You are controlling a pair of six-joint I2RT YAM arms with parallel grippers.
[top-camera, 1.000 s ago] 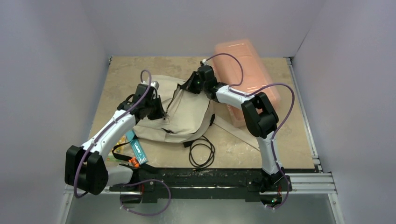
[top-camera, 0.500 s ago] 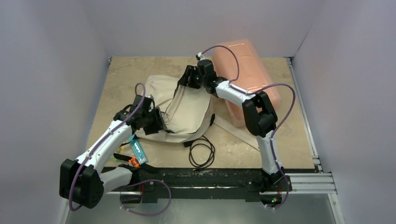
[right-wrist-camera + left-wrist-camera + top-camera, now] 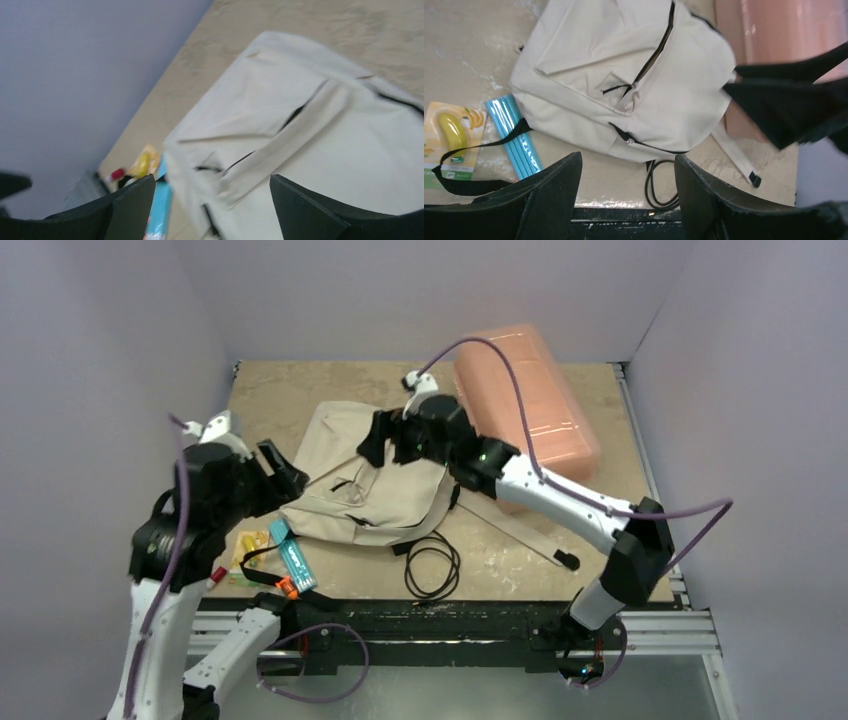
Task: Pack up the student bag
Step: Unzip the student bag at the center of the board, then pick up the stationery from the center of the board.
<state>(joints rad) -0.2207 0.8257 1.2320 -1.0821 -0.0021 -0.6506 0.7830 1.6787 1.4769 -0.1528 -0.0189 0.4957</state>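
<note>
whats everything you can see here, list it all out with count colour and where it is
soft beige fabric backpack with black zips: 1, beige, lying flat mid-table
translucent pink plastic box: 1, pink, far right of the table
thin black cable loop: 1, black, near edge, in front of the backpack
flat teal pack of pencil-like sticks: 1, teal, near left, by the backpack's corner
yellow banana-shaped item on a card: 1, yellow, left of the teal pack
beige webbing strap with a black tip: 1, beige, trailing from the backpack toward the near right
tan table top: 1, tan, under everything
left fingers: 2, black, open, empty, raised at the left
right fingers: 2, black, open, empty, above the backpack's far side
</note>
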